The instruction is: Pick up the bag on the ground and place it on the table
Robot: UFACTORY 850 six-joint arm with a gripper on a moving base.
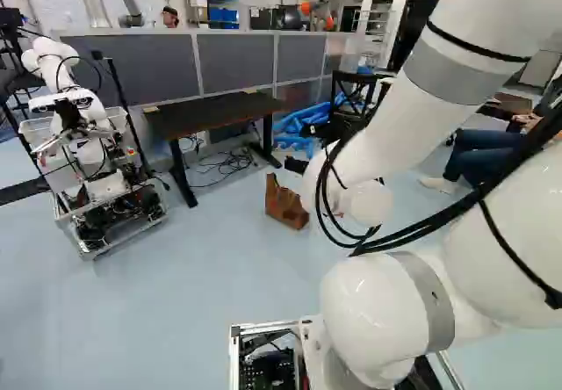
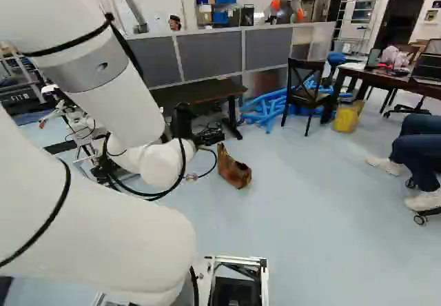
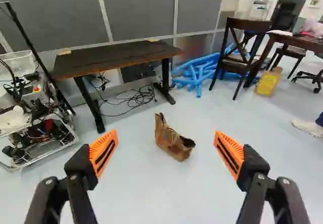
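Jaws of our gripper (image 2: pixel 209 136) stand wide apart; ahead of them we see the crumpled brown bag (image 3: pixel 170 139) on the pale floor (image 3: pixel 151 199). Beyond it we have the dark table (image 3: pixel 116 57) along a grey partition (image 3: pixel 139 9), with loose cables (image 3: pixel 137 100) underneath and blue tubes (image 3: pixel 194 75) between table and chair (image 3: pixel 242 62).
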